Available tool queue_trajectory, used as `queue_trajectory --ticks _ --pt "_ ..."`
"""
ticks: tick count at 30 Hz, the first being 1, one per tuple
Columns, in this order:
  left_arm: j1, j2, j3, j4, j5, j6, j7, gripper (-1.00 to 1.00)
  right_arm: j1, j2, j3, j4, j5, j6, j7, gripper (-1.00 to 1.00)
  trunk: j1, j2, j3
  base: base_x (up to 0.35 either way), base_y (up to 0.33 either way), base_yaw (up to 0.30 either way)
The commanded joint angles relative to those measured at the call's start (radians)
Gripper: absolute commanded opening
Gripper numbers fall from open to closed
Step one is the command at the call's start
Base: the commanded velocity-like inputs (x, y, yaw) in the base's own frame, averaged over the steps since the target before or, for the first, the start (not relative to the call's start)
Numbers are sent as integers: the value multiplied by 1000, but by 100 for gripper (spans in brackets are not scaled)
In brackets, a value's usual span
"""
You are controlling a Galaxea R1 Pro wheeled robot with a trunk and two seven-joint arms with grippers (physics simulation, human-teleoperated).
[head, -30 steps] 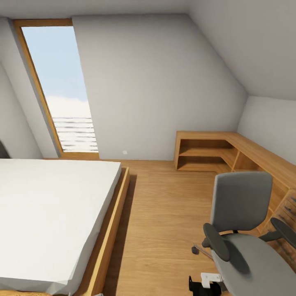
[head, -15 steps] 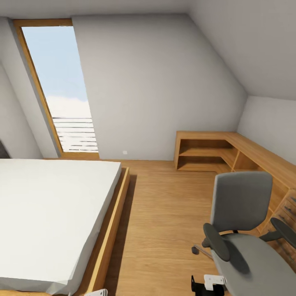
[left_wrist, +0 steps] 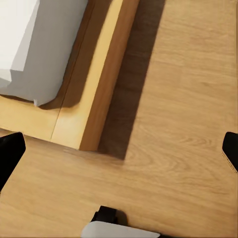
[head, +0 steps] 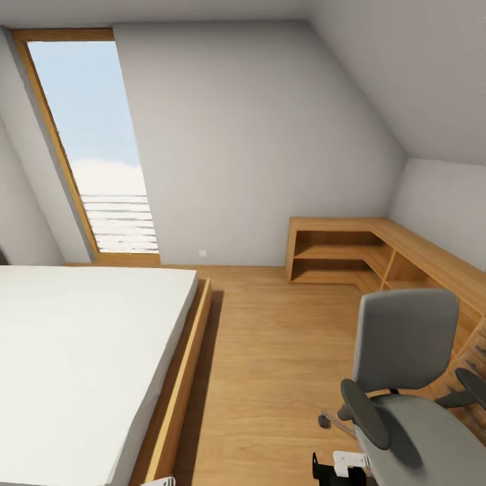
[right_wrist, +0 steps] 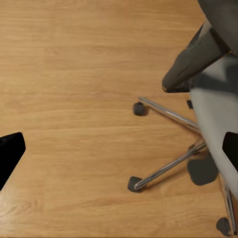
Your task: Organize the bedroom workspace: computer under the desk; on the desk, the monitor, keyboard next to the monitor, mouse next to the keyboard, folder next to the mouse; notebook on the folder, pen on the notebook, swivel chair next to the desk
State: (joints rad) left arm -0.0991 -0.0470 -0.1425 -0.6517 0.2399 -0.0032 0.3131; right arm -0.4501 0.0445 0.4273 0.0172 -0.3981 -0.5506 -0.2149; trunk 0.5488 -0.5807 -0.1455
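The swivel chair point(head: 405, 378) stands at the lower right of the head view, grey padded, with black armrests, its back toward the wooden shelving. What shows of its seat is bare grey padding. My right gripper point(head: 341, 468) hangs low just left of the seat. In the right wrist view it point(right_wrist: 119, 148) is open over the floor, with the chair's chrome wheeled base point(right_wrist: 168, 166) and one armrest point(right_wrist: 191, 62) beside it. My left gripper point(left_wrist: 119, 148) is open above the floor near the bed's corner. Its white tip point(head: 158, 481) shows at the head view's bottom edge.
A low bed point(head: 81, 351) with a white mattress and wooden frame point(left_wrist: 99, 79) fills the left. A tall window point(head: 94, 148) stands at the back left. Light wooden corner shelving point(head: 351, 253) runs along the right wall. A strip of wood floor point(head: 270, 364) lies between bed and chair.
The whole picture has shifted slightly, so the camera moved: window and bed slid left and the chair sits lower right. The left gripper's tip still shows at the bottom edge.
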Motion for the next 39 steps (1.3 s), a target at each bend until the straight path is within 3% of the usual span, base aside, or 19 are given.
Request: queue_trajectory --ticks 1,13,39 --pt "-1 1 -6 -1 10 -1 8 100 -1 1 8 2 -5 -3 -4 100 1 -1 -1 293 68 -143" --pt "-1 1 -6 0 10 -3 8 100 -2 1 10 3 -4 -2 -4 100 1 -1 7 129 17 -140" --pt "-1 1 -6 0 10 -3 6 100 -1 2 10 3 -4 -1 -4 100 1 -1 8 201 0 -7"
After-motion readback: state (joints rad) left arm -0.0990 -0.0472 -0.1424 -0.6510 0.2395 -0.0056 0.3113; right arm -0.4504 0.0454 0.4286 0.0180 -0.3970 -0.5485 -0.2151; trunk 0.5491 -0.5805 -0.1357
